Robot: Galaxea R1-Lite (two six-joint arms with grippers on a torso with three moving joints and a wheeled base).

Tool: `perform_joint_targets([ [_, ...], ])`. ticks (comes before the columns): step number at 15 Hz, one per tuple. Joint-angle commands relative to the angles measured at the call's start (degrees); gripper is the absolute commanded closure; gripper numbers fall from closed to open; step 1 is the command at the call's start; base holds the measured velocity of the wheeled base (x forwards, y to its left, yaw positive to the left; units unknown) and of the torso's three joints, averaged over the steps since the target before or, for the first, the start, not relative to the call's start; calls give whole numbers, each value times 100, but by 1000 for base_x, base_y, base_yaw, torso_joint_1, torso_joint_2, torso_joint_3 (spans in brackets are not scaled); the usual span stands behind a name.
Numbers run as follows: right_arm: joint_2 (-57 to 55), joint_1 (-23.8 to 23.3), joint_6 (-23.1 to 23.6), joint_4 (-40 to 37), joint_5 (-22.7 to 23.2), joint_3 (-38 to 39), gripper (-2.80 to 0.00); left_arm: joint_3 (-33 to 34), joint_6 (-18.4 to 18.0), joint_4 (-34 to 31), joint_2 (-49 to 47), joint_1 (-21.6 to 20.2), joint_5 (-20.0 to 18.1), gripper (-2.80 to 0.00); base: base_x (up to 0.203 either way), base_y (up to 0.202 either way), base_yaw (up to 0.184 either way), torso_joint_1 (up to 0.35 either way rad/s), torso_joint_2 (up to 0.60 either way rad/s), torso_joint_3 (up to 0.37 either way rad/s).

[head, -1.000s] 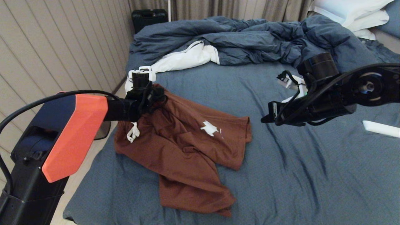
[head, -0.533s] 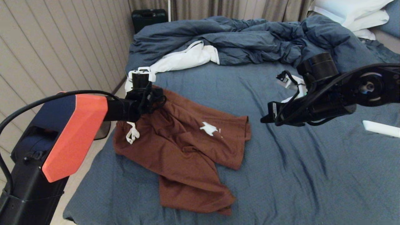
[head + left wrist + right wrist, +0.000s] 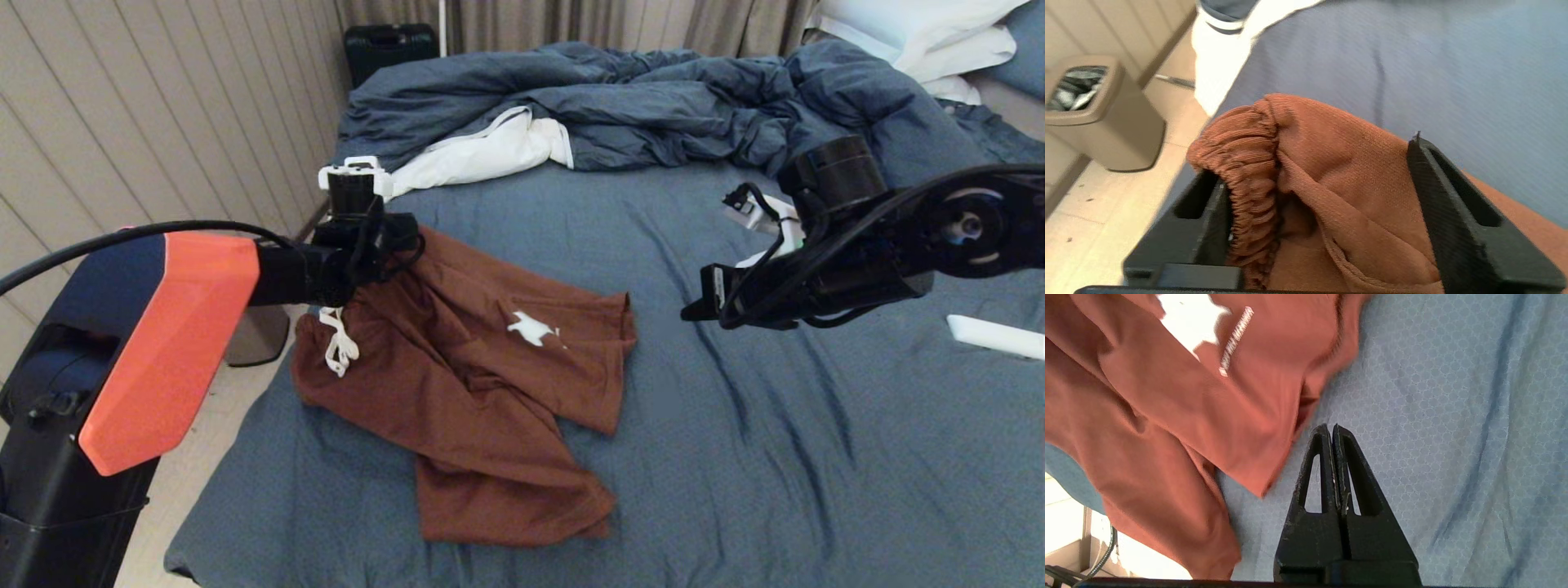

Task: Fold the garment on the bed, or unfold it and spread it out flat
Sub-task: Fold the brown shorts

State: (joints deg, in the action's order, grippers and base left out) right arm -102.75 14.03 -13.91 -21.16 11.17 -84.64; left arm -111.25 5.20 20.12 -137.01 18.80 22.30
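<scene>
Rust-brown garment [image 3: 482, 392] — rumpled, waistband loose between left tool's open fingers.

The head camera looks forward and down over the bed [image 3: 735, 457] from above. The left wrist camera sits close behind its fingers, facing the shorts [image 3: 1331, 179]; the right wrist camera looks down on sheet and shorts [image 3: 1167, 416], also seen from the head.
</scene>
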Motion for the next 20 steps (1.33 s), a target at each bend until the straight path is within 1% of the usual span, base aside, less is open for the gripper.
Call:
perform_joint_targets([
  [1, 19, 8, -7, -11, 8, 0, 0, -2, -2, 18, -13, 1, 12, -280, 0, 0, 0, 0, 0, 0],
  [10, 1, 47, -7, -11, 8, 0, 0, 8, -10, -166, -44, 1, 38, -280, 0, 0, 0, 0, 0, 0],
  [12, 1, 47, -7, -11, 8, 0, 0, 170, -19, -240, 13, 1, -3, -280, 0, 0, 0, 0, 0, 0],
  [13, 1, 47, -7, -11, 8, 0, 0, 246, -17, -331, 95, 6, -55, -280, 0, 0, 0, 0, 0, 0],
  [14, -8, 47, -7, -11, 16, 0, 0, 402, -4, -452, 221, 37, -187, -280, 0, 0, 0, 0, 0, 0],
  [16, -8, 47, -7, -11, 16, 0, 0, 854, 15, -746, 644, 104, -651, -280, 0, 0, 0, 0, 0, 0],
  [17, -17, 47, -7, -11, 16, 0, 0, 925, 26, -1061, 802, 130, -832, -280, 0, 0, 0, 0, 0, 0],
  [19, -8, 100, -7, -11, 12, 44, 0, 785, 101, -1538, 910, 135, -914, -280, 0, 0, 0, 0, 0, 0],
  [20, 1, 115, -7, -11, 16, 53, 0, 786, 161, -1560, 1015, 134, -932, -280, 0, 0, 0, 0, 0, 0],
])
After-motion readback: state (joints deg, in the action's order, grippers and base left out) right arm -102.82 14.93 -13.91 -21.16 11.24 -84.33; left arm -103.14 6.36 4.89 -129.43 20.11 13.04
